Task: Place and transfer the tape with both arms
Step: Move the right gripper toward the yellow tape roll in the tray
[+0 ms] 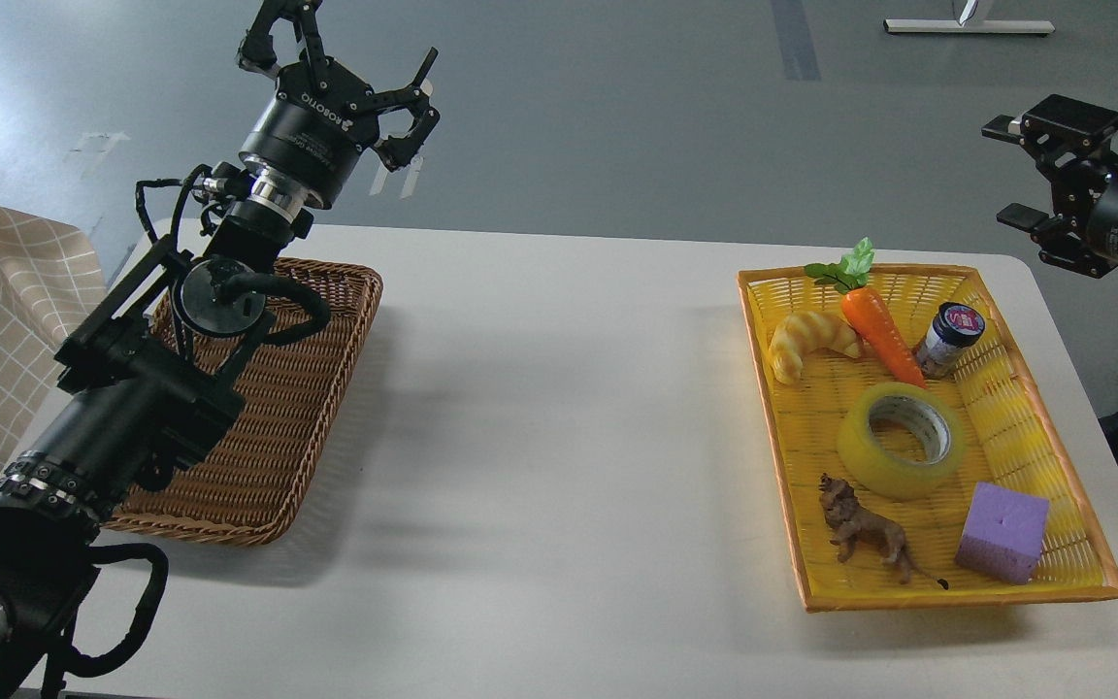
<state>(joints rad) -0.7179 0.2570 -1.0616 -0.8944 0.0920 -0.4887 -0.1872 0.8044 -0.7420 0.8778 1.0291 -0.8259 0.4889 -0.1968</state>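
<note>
Scene: head view over a pale table point(559, 437); a yellow tray point(1054, 582) at right of frame, a brown wicker basket point(258, 447) at left.
Tape: the tape point(901, 442), a translucent yellow roll with a grey-white core, lies flat near the middle of the yellow tray, core opening facing up.
Neighbours of the tape: a toy carrot point(877, 330) and a small dark-lidded jar point(947, 338) just above it in frame; a croissant point(809, 342) to its upper left; a toy lion point(865, 529) just below it; a purple foam cube point(1002, 532) to its lower right. None appears to rest on the roll.
Left gripper: the left gripper point(355, 68), upper left of frame, is raised above the far edge of the basket, fingers spread wide, holding nothing.
Right gripper: the right gripper point(1035, 175), at the upper right edge of frame, hangs above and beyond the tray's far right corner; its fingers stand apart, nothing between them.
Step in hand (judged): the opening step; the tape is untouched and neither arm is near it.
Next move (judged): the right arm, being nearer, would need to come down over the roll, with fingers clear of lion and carrot, before any hand-over toward the left side.
Destination (judged): probably the wicker basket, whose visible part holds nothing.
</note>
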